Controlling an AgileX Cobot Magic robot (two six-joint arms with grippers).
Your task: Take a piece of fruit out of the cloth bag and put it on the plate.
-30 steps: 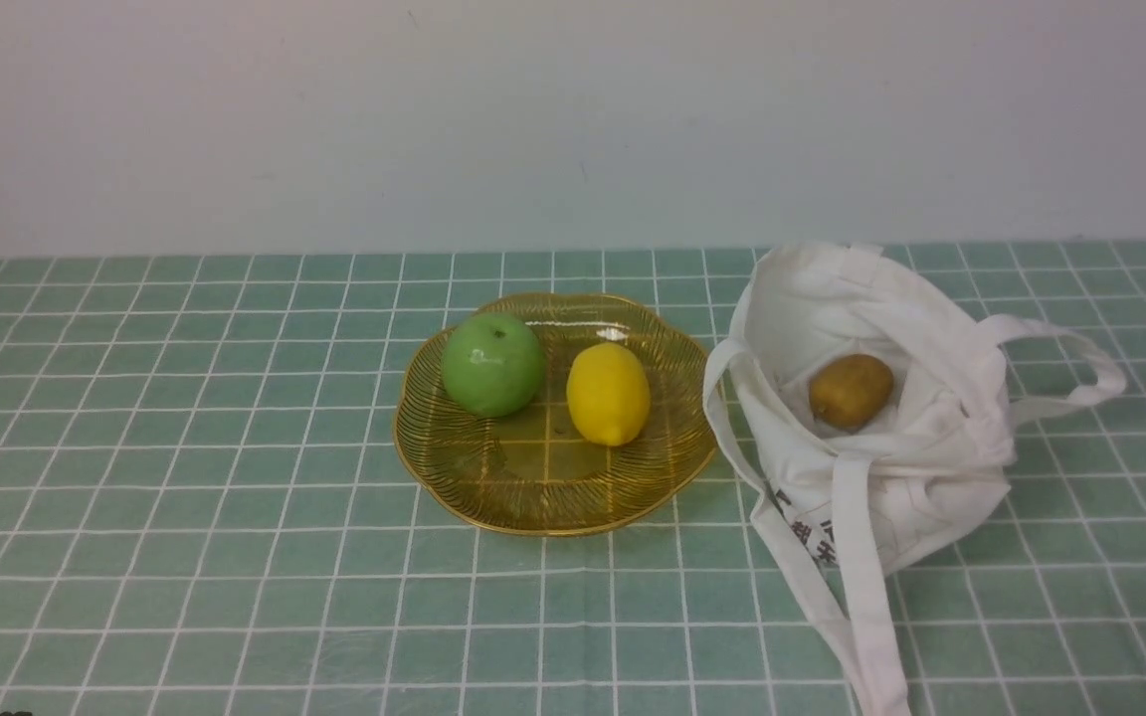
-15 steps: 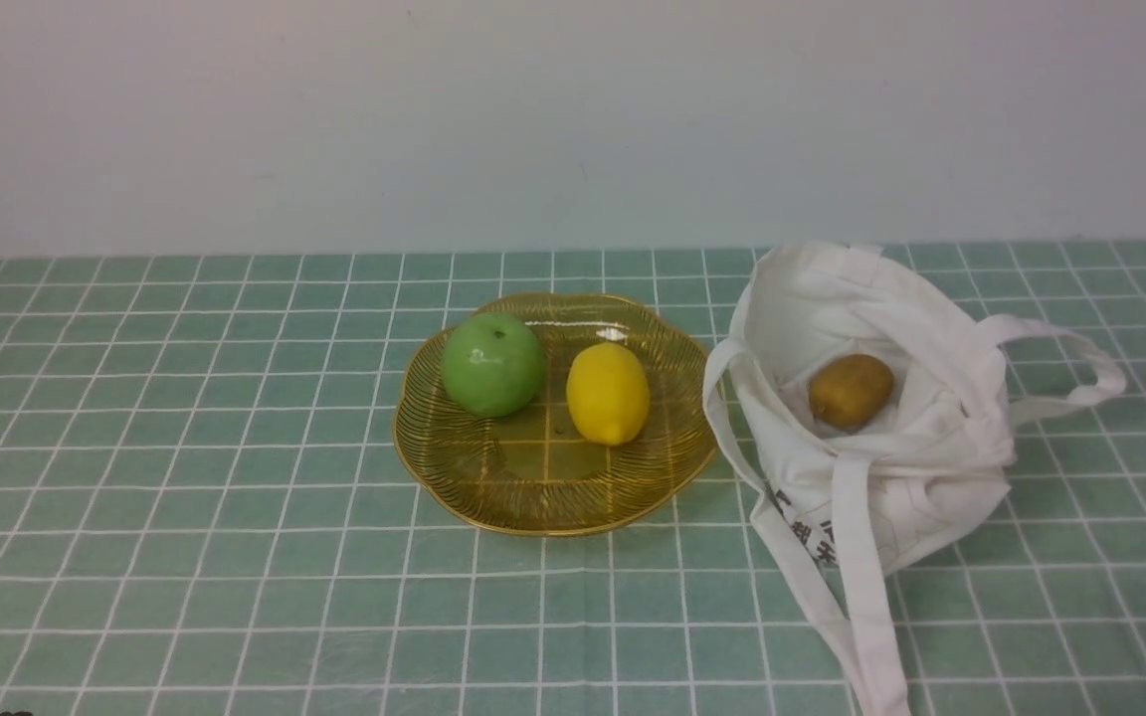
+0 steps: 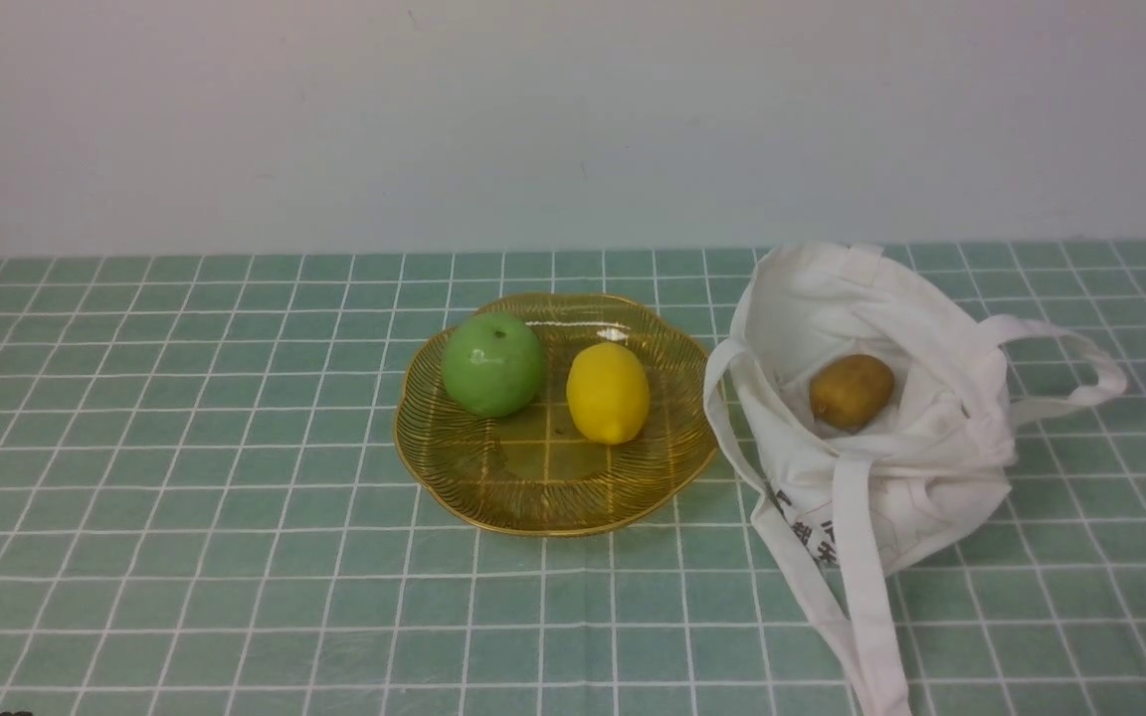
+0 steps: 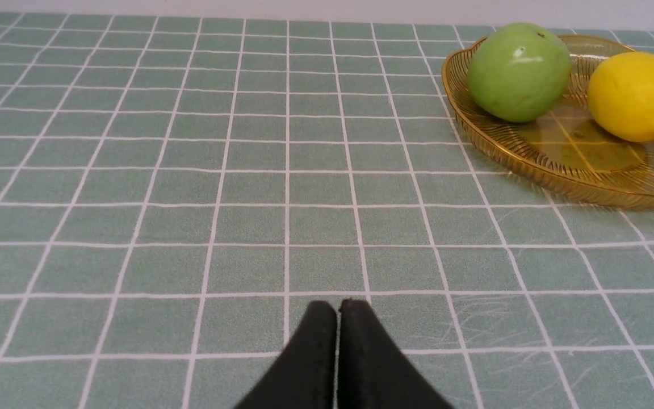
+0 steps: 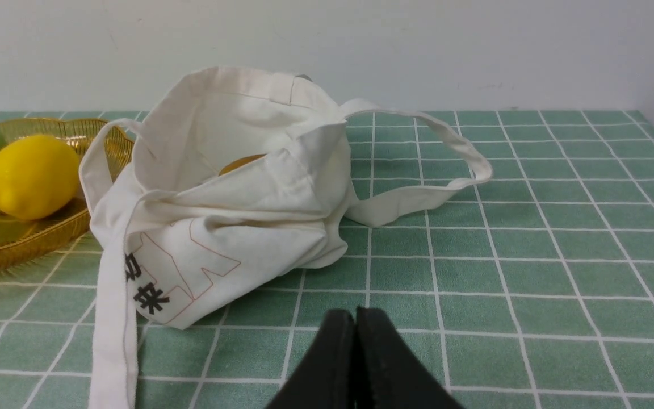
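On the green checked tablecloth (image 3: 185,447), the lemon (image 3: 608,393) already lies on the amber plate (image 3: 553,502) beside a green apple (image 3: 493,364), outside the cloth bag (image 3: 891,477), so the task looks done; left gripper (image 4: 337,309) and right gripper (image 5: 355,318) are closed and empty.

left hand (image 4: 337,307) and right hand (image 5: 355,316) both have fingers pressed together, holding nothing
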